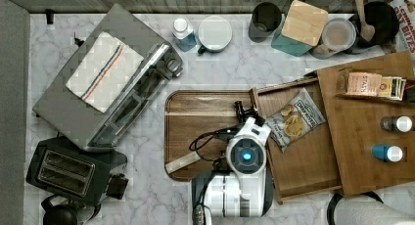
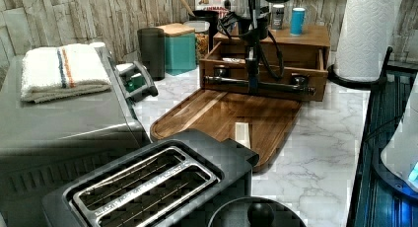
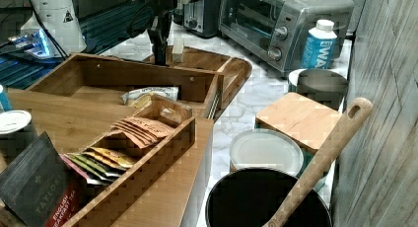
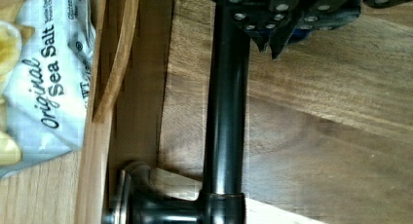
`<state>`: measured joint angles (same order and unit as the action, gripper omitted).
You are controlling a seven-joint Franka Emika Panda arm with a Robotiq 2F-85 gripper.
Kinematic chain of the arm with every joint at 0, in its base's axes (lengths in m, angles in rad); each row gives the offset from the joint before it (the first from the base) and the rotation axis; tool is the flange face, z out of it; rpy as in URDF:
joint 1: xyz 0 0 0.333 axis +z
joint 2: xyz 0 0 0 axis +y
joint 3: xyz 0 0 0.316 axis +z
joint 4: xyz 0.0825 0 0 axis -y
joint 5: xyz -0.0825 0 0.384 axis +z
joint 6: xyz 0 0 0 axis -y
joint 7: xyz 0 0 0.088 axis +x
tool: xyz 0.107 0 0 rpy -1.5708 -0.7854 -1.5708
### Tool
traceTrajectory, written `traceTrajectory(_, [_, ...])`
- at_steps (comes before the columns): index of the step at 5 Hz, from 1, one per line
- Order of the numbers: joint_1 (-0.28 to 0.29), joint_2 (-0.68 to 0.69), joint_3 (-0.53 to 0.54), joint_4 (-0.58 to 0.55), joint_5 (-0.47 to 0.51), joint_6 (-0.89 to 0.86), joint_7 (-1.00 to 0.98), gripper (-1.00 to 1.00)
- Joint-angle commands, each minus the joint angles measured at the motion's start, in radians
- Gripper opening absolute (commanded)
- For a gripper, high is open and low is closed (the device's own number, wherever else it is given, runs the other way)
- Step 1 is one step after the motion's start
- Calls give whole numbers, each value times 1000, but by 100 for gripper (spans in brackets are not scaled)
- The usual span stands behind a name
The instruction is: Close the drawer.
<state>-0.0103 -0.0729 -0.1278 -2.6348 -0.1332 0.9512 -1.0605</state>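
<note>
Black bar handle of the drawer, chip bag inside, perhaps gripper-straddled.

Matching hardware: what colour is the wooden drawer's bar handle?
Black bar handle on the medium-brown wooden drawer; clearest in the wrist view.

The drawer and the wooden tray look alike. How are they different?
The drawer is lighter brown with square corners; the tray is darker with rounded corners. The drawer has a black bar handle; the tray has none. The drawer holds a chip bag. Both are wooden.
</note>
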Motion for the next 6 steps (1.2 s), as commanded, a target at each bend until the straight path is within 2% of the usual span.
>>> traceTrajectory(1, [-69, 94, -151, 217, 77, -24, -286, -100])
traceTrajectory(2, [-102, 208, -211, 380, 228, -137, -464, -100])
traceTrajectory(3, [-151, 299, -251, 491, 324, -113, -628, -100])
traceTrajectory(4, [-204, 368, -265, 634, 295, -172, -712, -100])
traceTrajectory(5, [-280, 403, -248, 681, 322, -86, -853, -100])
traceTrajectory(6, [-285, 422, -252, 682, 244, -5, -780, -100])
